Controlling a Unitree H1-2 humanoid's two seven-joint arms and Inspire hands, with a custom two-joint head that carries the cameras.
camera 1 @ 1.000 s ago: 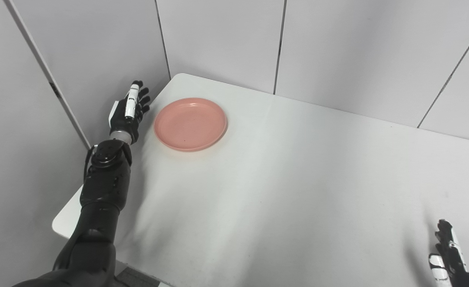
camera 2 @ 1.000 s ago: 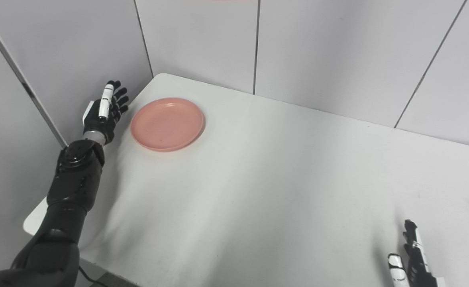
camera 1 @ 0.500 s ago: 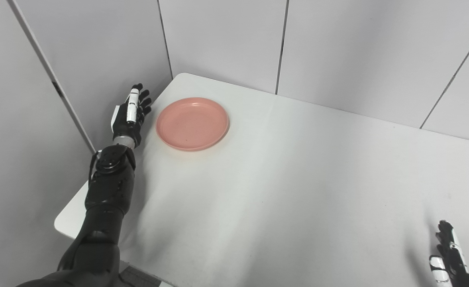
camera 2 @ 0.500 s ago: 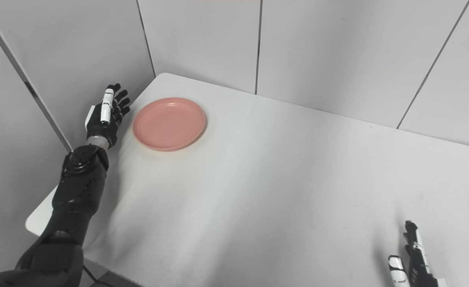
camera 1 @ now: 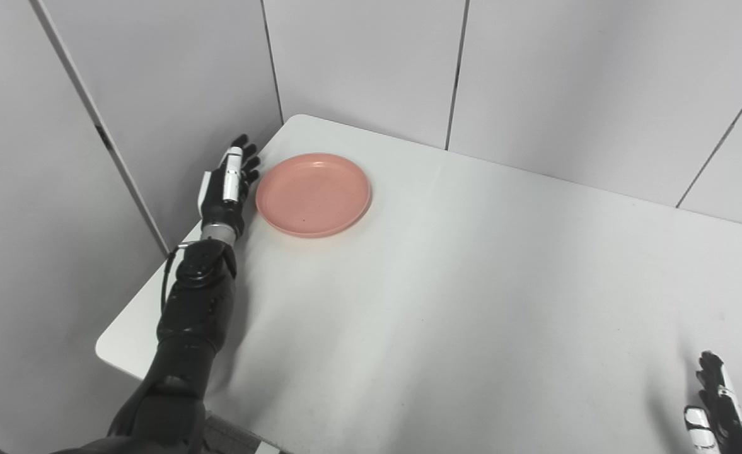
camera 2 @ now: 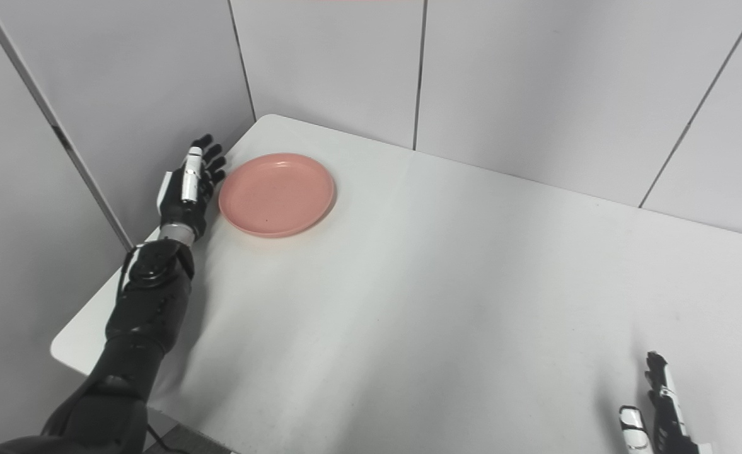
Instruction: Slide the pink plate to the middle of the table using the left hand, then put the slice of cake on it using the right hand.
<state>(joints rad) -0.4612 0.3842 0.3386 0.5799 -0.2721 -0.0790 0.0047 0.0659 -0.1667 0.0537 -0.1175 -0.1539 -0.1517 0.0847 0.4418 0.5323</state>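
A round pink plate (camera 1: 313, 194) lies flat near the far left corner of the white table (camera 1: 459, 296). My left hand (camera 1: 227, 186) stands edge-on at the plate's left rim, fingers straight and apart, holding nothing; whether it touches the rim I cannot tell. Only the fingers of my right hand (camera 1: 714, 410) show at the bottom right corner, spread apart and empty. No slice of cake is in either view.
Grey wall panels (camera 1: 371, 63) stand close behind the table and along its left side. The table's left edge (camera 1: 150, 284) runs just outside my left forearm (camera 1: 191, 315).
The camera has turned left, shifting the whole picture rightwards. My left hand has closed in on the plate's left rim. The plate and right hand look unmoved.
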